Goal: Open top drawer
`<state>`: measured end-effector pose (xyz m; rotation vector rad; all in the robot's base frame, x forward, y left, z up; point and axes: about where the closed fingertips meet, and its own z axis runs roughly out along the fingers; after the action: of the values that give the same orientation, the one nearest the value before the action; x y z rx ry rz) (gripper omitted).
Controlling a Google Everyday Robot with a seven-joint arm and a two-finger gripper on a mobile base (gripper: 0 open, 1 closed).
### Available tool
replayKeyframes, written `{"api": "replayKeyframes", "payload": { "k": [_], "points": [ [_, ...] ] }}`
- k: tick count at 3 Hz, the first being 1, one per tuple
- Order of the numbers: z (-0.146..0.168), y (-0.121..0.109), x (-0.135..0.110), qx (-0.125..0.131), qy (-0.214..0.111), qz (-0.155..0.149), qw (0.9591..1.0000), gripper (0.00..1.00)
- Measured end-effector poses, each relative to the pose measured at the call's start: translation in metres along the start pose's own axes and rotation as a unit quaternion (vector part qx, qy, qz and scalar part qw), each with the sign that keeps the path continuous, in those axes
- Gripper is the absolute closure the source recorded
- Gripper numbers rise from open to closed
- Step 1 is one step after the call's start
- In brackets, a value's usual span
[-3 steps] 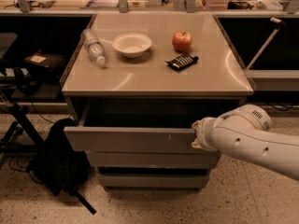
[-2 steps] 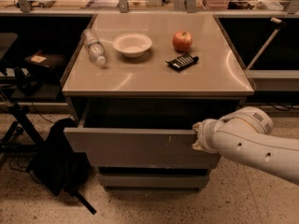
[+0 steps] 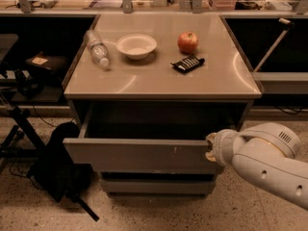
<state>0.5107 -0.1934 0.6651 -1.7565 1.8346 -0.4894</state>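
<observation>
With gripper (image 3: 210, 148) at right end of top drawer (image 3: 139, 155) front, hold impossible to tell; front running left-right, partly out; pull straight outward.

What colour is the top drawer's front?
Top drawer: grey with pale scuffs, camera view. Gripper at its right end.

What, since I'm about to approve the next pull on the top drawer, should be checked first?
1. Top drawer partly out, dark interior showing: ok.
2. Gripper at the drawer front's right end: ok; its hold on the front: cannot tell.
3. Lower drawers not pulled out: no, one is slightly out.
4. Bottle, bowl, apple and dark packet sit back from the front edge of the tabletop: ok.
5. Black bag on the floor by the drawer's left corner, clear of its path: cannot tell.
</observation>
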Motion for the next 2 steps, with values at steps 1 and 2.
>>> {"api": "replayKeyframes", "payload": {
  "k": [1, 2],
  "points": [
    [-0.0057, 0.0067, 0.0024, 0.002, 0.003, 0.000, 1.0000, 1.00],
    [-0.0068, 0.0063, 0.0010, 0.002, 0.003, 0.000, 1.0000, 1.00]
  ]
}}
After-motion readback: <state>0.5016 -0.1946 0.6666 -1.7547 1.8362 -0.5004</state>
